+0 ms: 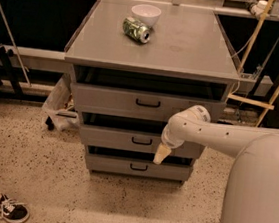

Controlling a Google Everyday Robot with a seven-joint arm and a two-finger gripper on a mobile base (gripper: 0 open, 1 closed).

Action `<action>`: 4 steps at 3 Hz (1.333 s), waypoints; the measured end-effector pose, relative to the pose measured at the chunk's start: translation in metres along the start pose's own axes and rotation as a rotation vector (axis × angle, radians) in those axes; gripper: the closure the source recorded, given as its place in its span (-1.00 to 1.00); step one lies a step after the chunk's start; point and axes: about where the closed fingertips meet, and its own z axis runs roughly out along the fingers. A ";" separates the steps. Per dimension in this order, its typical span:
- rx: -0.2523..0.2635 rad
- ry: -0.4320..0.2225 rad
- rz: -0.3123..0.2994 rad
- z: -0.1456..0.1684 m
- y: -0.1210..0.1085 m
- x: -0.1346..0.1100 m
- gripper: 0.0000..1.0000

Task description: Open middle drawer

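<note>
We see the gripper pointing down in front of the middle drawer, just right of its black handle. Open or closed? We cannot tell. The drawer sits second of three in the cabinet.

The grey, flat-fronted middle drawer, small black handle at centre, lies just behind and left of the gripper.
</note>
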 end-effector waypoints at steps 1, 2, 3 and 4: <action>0.000 0.000 0.000 0.000 0.000 0.000 -1.00; -0.006 -0.003 0.008 0.003 0.000 0.003 -1.00; -0.028 -0.020 0.098 0.032 -0.007 0.036 -1.00; -0.076 -0.020 0.283 0.088 -0.013 0.112 -1.00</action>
